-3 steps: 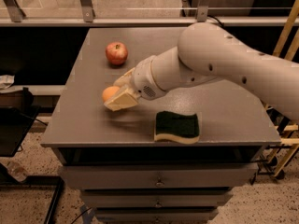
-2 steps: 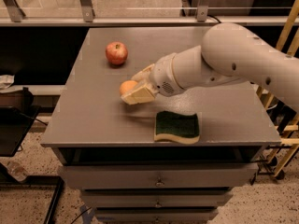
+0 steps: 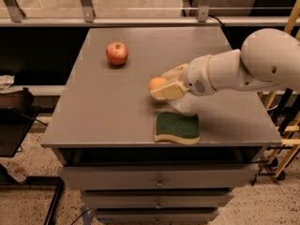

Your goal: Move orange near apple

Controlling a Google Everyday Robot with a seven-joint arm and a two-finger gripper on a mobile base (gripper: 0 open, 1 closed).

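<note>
Grey table (image 3: 103, 116), claw (image 3: 159, 85) over it holding orange (image 3: 156, 82)

Table (image 3: 103, 111): grey matte top, set on a drawer unit (image 3: 117, 178) with small knobs. Floor (image 3: 28, 207): light, speckled. Behind the table: a metal rail (image 3: 140, 21) with upright posts (image 3: 86, 3) and glass panels. Right side: yellow frame (image 3: 291, 121). Left side: dark shelf (image 3: 16, 128).
</note>
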